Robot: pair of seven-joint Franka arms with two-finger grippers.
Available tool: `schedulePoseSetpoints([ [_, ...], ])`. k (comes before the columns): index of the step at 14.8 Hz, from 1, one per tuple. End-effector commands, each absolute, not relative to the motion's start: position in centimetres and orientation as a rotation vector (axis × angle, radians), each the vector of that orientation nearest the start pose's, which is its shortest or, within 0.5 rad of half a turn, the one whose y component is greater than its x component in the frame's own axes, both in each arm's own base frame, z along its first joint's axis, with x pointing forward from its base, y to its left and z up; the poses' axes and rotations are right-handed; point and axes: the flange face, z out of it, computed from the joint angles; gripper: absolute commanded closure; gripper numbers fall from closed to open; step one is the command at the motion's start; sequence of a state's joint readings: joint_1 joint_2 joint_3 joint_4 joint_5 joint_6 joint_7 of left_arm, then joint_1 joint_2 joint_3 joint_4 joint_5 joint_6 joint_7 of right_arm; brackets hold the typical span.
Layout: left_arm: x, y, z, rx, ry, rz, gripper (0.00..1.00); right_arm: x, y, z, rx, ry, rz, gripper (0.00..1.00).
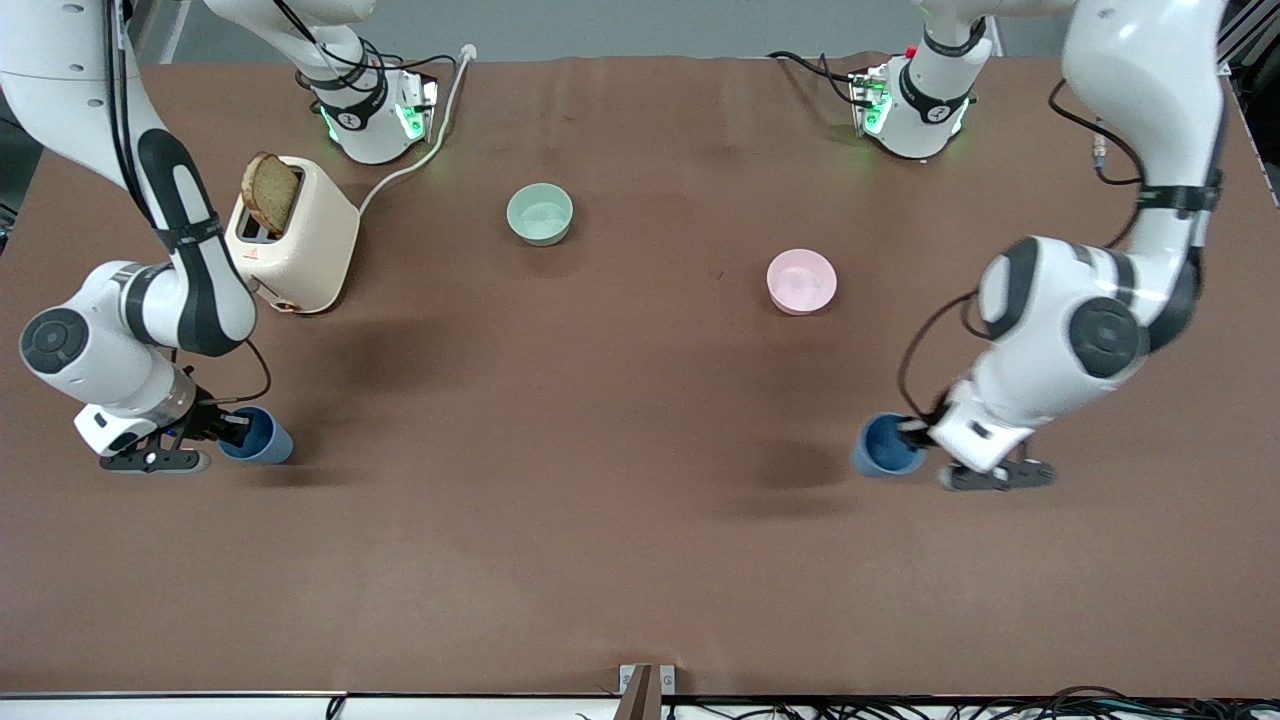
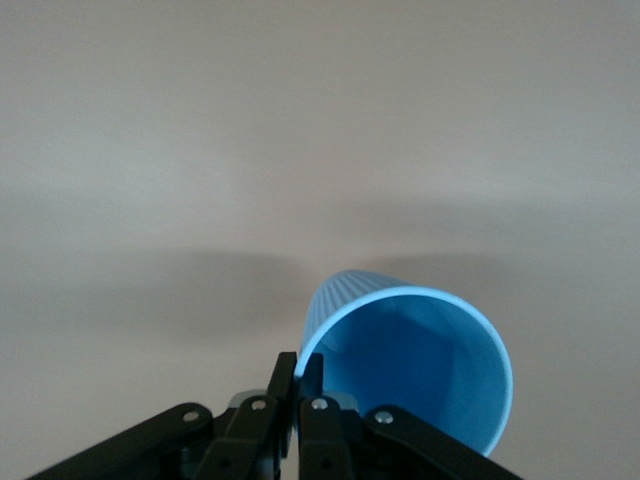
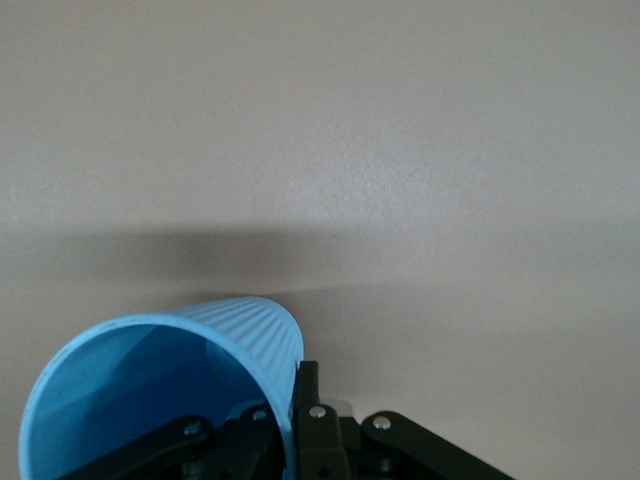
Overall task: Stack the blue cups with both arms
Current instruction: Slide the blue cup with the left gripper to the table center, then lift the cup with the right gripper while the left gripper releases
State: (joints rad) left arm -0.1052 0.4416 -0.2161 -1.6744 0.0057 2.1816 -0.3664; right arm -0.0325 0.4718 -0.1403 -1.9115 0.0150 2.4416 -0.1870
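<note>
My right gripper (image 1: pixel 238 430) is shut on the rim of a blue cup (image 1: pixel 264 438), held tilted just over the table at the right arm's end, nearer the front camera than the toaster. In the right wrist view the fingers (image 3: pixel 310 385) pinch the ribbed wall of that cup (image 3: pixel 160 380). My left gripper (image 1: pixel 912 432) is shut on the rim of the second blue cup (image 1: pixel 884 446), tilted over the table toward the left arm's end. In the left wrist view its fingers (image 2: pixel 285 375) clamp the rim of that cup (image 2: pixel 420 370).
A cream toaster (image 1: pixel 300 245) with a slice of bread (image 1: pixel 270 192) stands near the right arm's base, with a white cable running off it. A pale green bowl (image 1: pixel 540 213) and a pink bowl (image 1: pixel 801 281) sit mid-table, farther from the front camera than the cups.
</note>
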Motion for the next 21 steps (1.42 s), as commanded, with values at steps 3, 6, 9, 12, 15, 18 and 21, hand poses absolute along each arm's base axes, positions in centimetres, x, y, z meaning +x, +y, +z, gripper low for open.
schedulePoseSetpoints([
  [3, 59.4, -33.8, 34.8, -3.249, -0.296, -0.006, 1.0, 66.0, -10.2, 35.9, -3.059, 0.07, 0.027, 0.99],
  [6, 55.8, -40.5, 31.9, -3.219, -0.34, 0.04, 1.0, 66.3, -10.0, 40.1, -2.97, 0.127, 0.045, 0.99],
  [9, 53.1, -44.9, 30.2, -3.24, -0.414, 0.01, 1.0, 65.7, -7.7, 43.3, -2.956, 0.244, 0.049, 0.99],
  [12, 51.7, -46.6, 28.1, -3.219, -0.391, -0.004, 1.0, 66.1, -2.5, 43.9, -2.961, 0.308, 0.056, 0.99],
  [15, 51.1, -47.7, 25.9, -3.223, -0.433, -0.016, 0.99, 66.1, 3.9, 44.1, -2.959, 0.376, 0.078, 0.99],
  [18, 51.4, -47.2, 26.0, -3.218, -0.452, -0.014, 0.11, 65.7, 10.1, 44.7, -2.948, 0.446, 0.085, 0.99],
  [21, 52.4, -46.2, 30.1, -3.223, -0.457, -0.077, 0.0, 64.6, 16.7, 45.3, -2.928, 0.498, 0.1, 0.99],
])
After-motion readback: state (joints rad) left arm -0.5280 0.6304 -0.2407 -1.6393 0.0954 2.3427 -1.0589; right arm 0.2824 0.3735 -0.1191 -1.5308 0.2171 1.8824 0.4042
